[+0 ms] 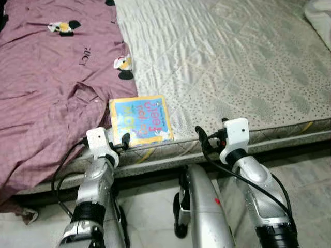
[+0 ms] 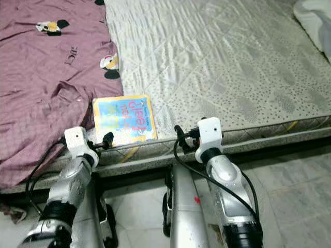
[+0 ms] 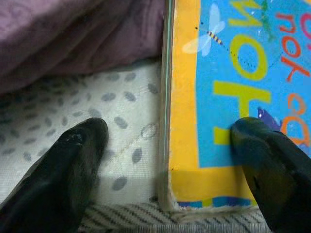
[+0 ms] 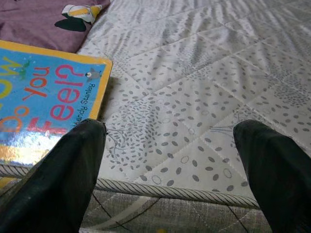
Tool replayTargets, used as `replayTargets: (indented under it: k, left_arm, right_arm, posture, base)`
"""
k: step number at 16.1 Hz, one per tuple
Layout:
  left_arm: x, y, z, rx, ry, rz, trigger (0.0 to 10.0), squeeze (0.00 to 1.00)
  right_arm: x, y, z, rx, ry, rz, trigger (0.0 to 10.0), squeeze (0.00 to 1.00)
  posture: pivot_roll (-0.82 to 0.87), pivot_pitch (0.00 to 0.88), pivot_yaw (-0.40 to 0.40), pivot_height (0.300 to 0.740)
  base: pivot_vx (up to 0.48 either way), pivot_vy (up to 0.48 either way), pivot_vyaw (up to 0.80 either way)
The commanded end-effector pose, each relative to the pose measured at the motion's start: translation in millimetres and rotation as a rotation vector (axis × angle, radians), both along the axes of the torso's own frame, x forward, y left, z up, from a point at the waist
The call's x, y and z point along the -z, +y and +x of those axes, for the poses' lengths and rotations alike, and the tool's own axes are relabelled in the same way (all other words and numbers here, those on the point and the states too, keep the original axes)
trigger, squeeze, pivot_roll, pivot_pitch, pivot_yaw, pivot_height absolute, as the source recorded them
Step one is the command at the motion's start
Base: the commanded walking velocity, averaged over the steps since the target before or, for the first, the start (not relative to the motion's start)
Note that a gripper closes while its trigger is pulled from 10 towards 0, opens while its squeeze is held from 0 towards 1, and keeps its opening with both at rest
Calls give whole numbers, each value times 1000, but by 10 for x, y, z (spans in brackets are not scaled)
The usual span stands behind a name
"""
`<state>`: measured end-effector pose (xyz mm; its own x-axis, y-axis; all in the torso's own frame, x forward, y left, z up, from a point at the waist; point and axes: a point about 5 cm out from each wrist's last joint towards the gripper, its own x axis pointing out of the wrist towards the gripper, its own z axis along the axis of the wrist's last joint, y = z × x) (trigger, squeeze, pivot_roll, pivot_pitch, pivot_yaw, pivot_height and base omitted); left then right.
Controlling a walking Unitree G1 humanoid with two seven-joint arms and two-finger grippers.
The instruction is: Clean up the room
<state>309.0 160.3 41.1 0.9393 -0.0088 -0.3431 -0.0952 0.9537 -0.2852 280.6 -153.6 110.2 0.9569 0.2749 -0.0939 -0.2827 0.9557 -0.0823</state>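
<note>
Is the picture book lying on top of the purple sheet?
No, the picture book lies flat on the bare quilted mattress near its front edge, beside the purple sheet, not on it.

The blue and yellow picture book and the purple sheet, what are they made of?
The blue and yellow picture book looks like thick glossy cardboard: light shines off its cover and the edge is chunky. The purple sheet seems soft woven cloth, since it wrinkles and folds.

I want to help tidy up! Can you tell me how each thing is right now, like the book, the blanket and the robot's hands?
Blue and yellow picture book: closed, lying flat at the mattress edge.
Mauve patterned bedsheet: rumpled, hanging over the edge.
White quilted mattress: bare.
Left hand: open, straddling the book's edge.
Right hand: open, holding nothing, beside the book.
</note>
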Motion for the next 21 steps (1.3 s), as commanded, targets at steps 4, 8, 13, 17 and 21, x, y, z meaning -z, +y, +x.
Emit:
replayTargets:
  k: [4,8,13,17,21]
  left_arm:
    - [85,-65,13,24,35,-63,10000,0]
    - [82,-183,73,87,0,-175,10000,0]
    - [121,-292,69,148,-2,-214,0,0]
    - [139,-291,76,164,-3,-213,0,0]
    - [105,-252,106,159,-30,-202,0,0]
  right_arm:
    - [-66,-56,-25,17,-19,-8,10000,0]
    - [-88,-68,-20,11,-23,-18,10000,0]
    - [-122,-74,20,3,-35,-29,10000,0]
    - [-130,-70,55,1,-42,-32,10000,0]
    - [-127,-39,72,-6,-49,-29,10000,0]
  posture:
    - [-185,247,-53,541]
    - [-199,238,-62,541]
    - [-208,223,-70,541]
    - [-198,202,-67,541]
    - [-188,185,-70,541]
  base:
    - [0,0,0]
    - [0,0,0]
    - [0,0,0]
    - [0,0,0]
    - [0,0,0]
